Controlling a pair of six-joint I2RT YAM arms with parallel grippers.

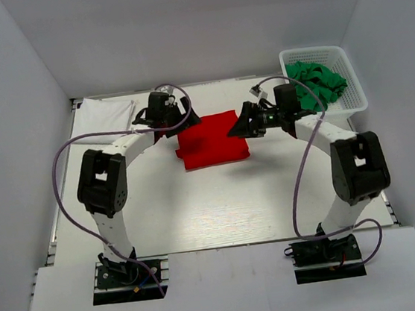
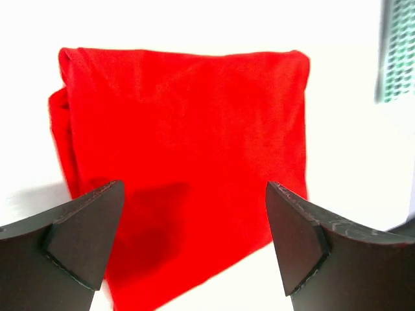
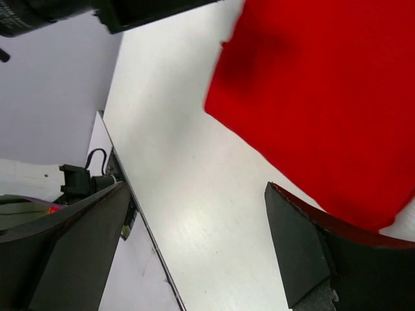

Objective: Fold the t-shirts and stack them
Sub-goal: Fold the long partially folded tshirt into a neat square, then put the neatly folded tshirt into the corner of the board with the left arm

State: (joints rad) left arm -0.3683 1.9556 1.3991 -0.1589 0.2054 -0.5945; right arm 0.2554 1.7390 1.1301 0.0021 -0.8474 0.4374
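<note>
Centre, toward back: folded t-shirt (image 1: pixel 212 141), lying on the table (image 1: pixel 199 209)
Back left corner: second folded t-shirt (image 1: pixel 102 115)
Back right corner: basket (image 1: pixel 313 52), heap of t-shirts (image 1: pixel 318 83) inside
Left gripper (image 1: pixel 180 125): at centre shirt's left edge
Right gripper (image 1: pixel 235 130): over its right edge

At the far right corner of your white table (image 1: pixel 221 206) you see a white plastic lattice basket (image 1: pixel 355 84), standing upright just beside the right wall (image 1: pixel 400 66). Pale grey walls close the table in on the left, far and right sides. A white board (image 1: pixel 230 292) lies along the near edge.
</note>
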